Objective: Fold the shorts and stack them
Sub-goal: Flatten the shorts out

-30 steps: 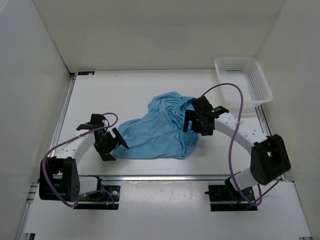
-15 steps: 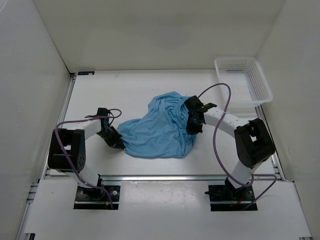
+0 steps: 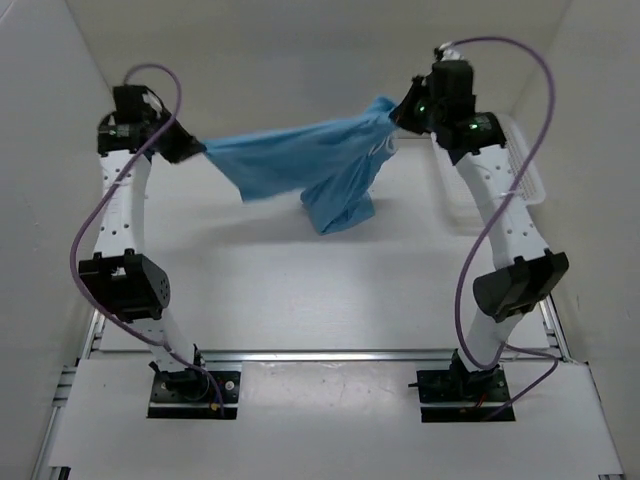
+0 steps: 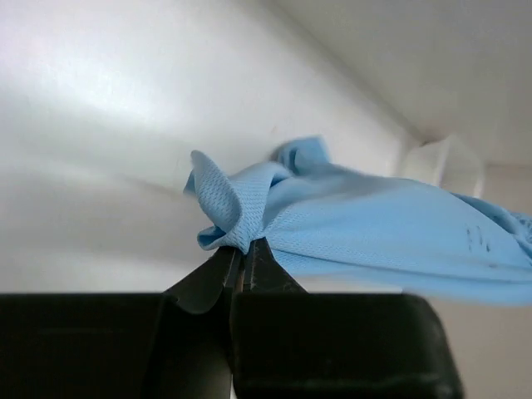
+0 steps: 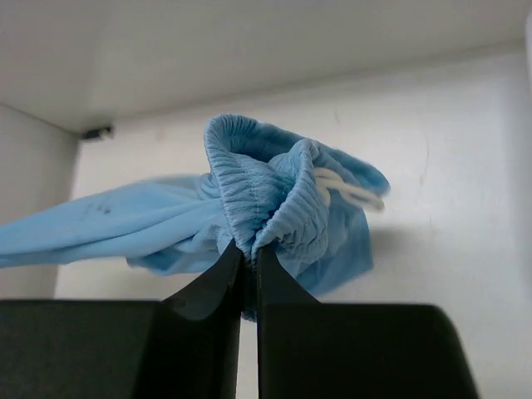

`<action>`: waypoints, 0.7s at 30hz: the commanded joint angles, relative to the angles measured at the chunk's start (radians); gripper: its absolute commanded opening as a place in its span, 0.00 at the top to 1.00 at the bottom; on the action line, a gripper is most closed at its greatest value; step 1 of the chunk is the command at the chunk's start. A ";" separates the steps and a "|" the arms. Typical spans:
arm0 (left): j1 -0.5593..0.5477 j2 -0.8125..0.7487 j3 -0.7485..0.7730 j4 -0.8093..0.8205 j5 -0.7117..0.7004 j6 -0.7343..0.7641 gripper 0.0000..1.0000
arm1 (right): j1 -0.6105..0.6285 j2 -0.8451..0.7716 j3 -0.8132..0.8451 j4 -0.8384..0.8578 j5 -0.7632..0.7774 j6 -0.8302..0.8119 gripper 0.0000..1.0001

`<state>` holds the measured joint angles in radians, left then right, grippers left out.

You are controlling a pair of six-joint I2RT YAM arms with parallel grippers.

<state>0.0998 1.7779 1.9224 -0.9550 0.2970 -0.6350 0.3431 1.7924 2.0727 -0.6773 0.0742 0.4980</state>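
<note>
A white mesh basket (image 3: 535, 182) sits at the table's (image 3: 300, 290) far-right corner.

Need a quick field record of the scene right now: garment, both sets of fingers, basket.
garment: light sky-blue thin fabric shorts, stretched between both raised arms, middle hanging down
fold state: not yet folded
left fingers: shut on a bunched fabric edge
right fingers: shut on the gathered waistband, beside the white drawstring
white mesh basket: far right, partly hidden behind the right arm

Overhead camera looks down from behind; close wrist cameras share the shorts (image 4: 374, 233).
</note>
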 commanded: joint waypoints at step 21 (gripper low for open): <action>-0.034 -0.506 -0.879 0.004 0.022 0.123 0.10 | 0.014 -1.070 -1.395 0.048 0.161 0.332 0.57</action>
<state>0.0685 1.3117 1.0203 -0.9909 0.3244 -0.5362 0.3546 0.7750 0.6598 -0.6804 0.2054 0.6937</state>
